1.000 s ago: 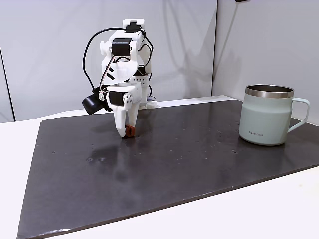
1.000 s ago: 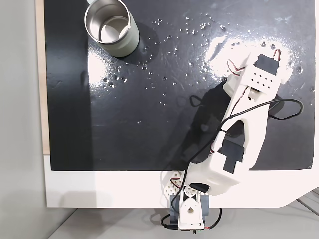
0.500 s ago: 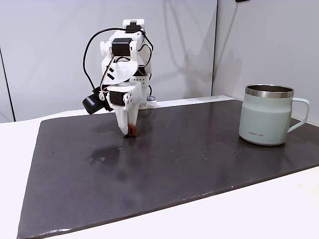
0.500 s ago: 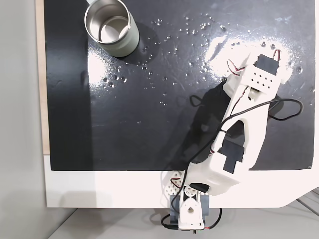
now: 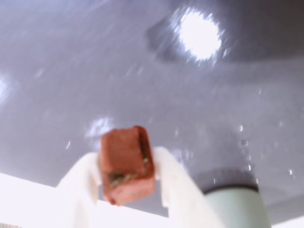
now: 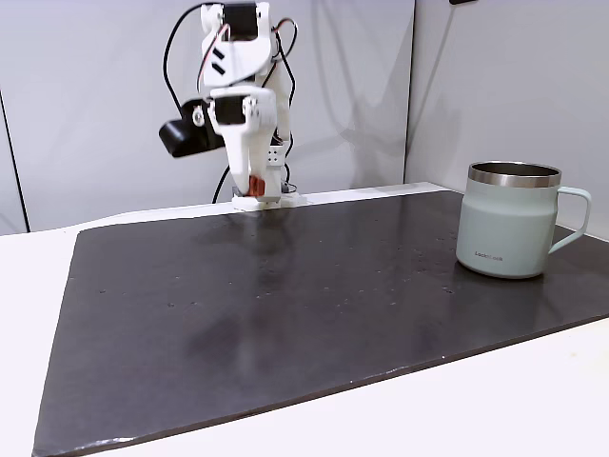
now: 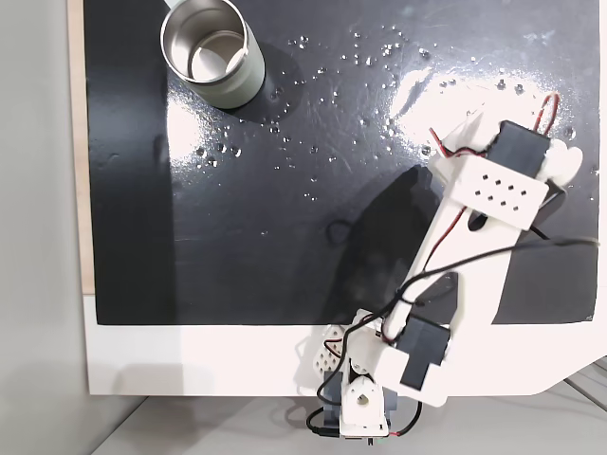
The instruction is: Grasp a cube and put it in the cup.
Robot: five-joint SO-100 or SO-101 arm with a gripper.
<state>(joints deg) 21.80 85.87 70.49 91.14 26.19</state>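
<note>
The cube, a little orange-red block, is pinched between the two white fingers of the gripper, so the pincer is clamped on it from both sides. In the wrist view one finger is seen pressed against each side face, with the dark glossy mat blurred behind it and a bit of the pale green cup at the lower right.

In a fixed view from the side, the gripper is held well up off the mat, pointing down, at the far left of the scene near the arm's base, and the cube is seen as a small red speck at the fingertips. The cup is standing upright on the mat at the right, well apart from the gripper, handle to the right.

From above, the cup is found at the far left corner of the mat, steel rim up, while the arm is stretched over the right side.
</note>
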